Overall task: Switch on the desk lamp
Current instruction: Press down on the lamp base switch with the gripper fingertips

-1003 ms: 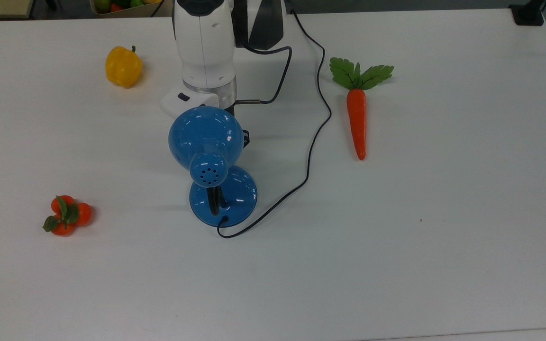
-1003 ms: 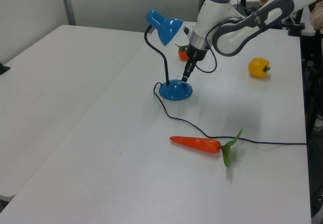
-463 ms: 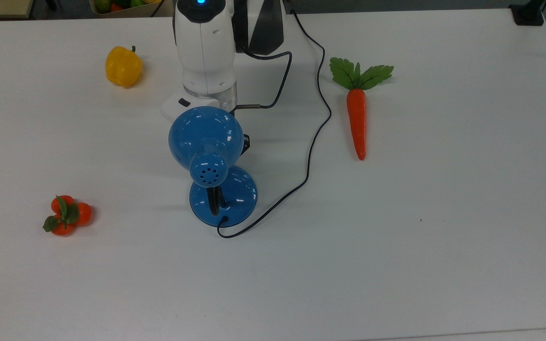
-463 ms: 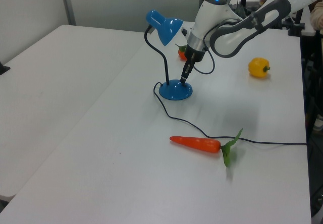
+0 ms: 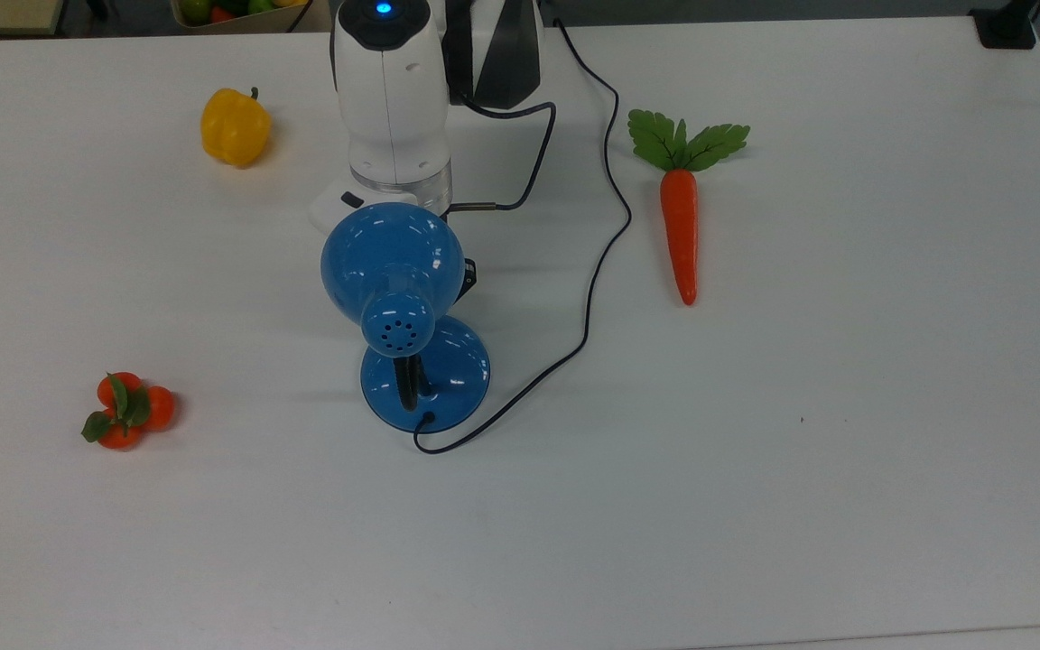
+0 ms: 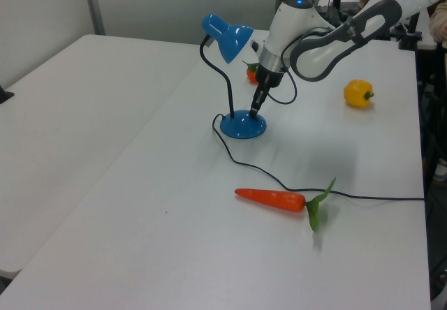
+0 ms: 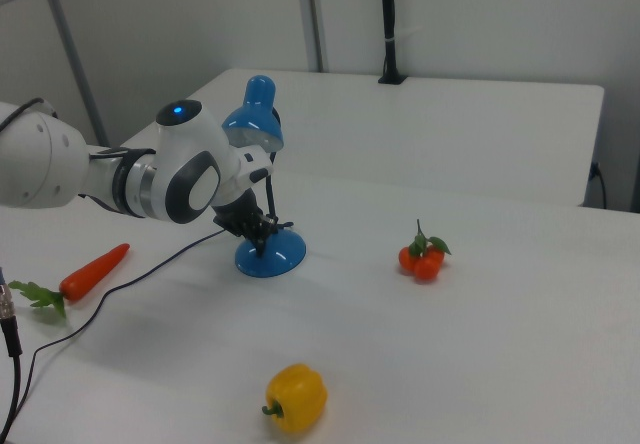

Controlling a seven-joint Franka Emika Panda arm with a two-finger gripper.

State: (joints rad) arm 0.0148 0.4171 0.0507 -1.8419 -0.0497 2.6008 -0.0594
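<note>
A blue desk lamp (image 6: 241, 123) stands at the centre of the white desk (image 5: 845, 406). In the left view, upper middle, the pincer (image 6: 254, 109) points down with its tip on the lamp's round base; its opening cannot be told. The top view has the lamp's shade covering it. The right view shows a yellow pepper (image 7: 296, 399) at the bottom centre.

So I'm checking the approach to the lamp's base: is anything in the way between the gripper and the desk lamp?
Nothing visible does. In the left view the gripper points down at the round base of the desk lamp, its tip at or just above the base's surface. The carrot, yellow bell pepper and tomatoes lie well off to the sides.
</note>
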